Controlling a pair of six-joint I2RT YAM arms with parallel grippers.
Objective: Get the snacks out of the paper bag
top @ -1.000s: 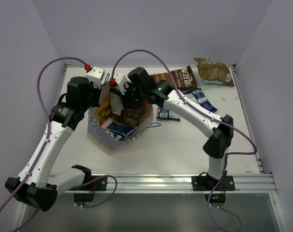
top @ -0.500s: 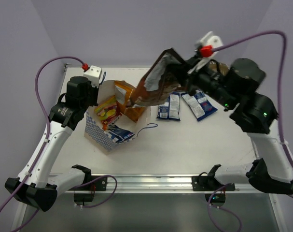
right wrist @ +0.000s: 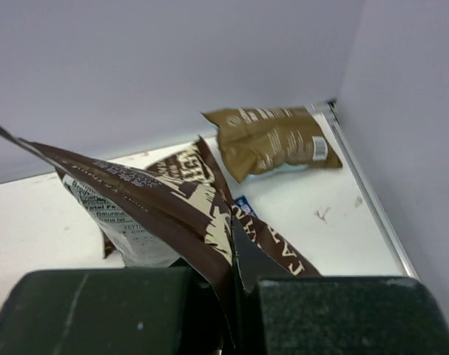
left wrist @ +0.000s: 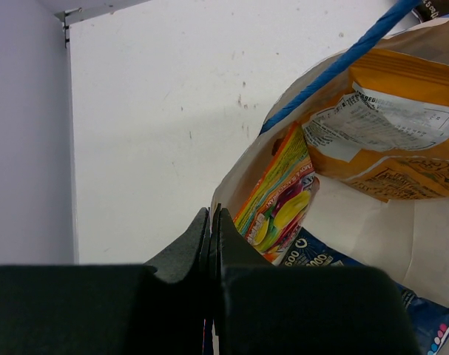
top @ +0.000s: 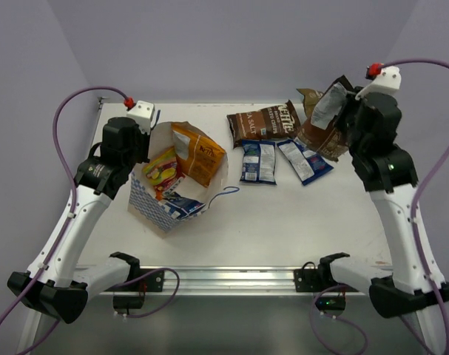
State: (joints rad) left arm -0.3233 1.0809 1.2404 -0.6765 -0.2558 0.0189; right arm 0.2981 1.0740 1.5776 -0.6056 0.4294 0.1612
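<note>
Two pinches: left claw (left wrist: 211, 220), paper bag (top: 154, 211); right claw (right wrist: 234, 248), chip bag (right wrist: 161, 203); blue packets (top: 258, 162) between.

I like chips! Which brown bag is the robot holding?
The brown bag pinched in the right gripper, hanging in the air. The other two lie flat.

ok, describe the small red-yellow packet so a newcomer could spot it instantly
Find the blue-and-white checkered paper bag on the left of the table. Inside its open mouth, the small red-yellow packet stands near the left wall, between the large orange bag behind and a blue packet in front. It alone has bright red-and-yellow print.
</note>
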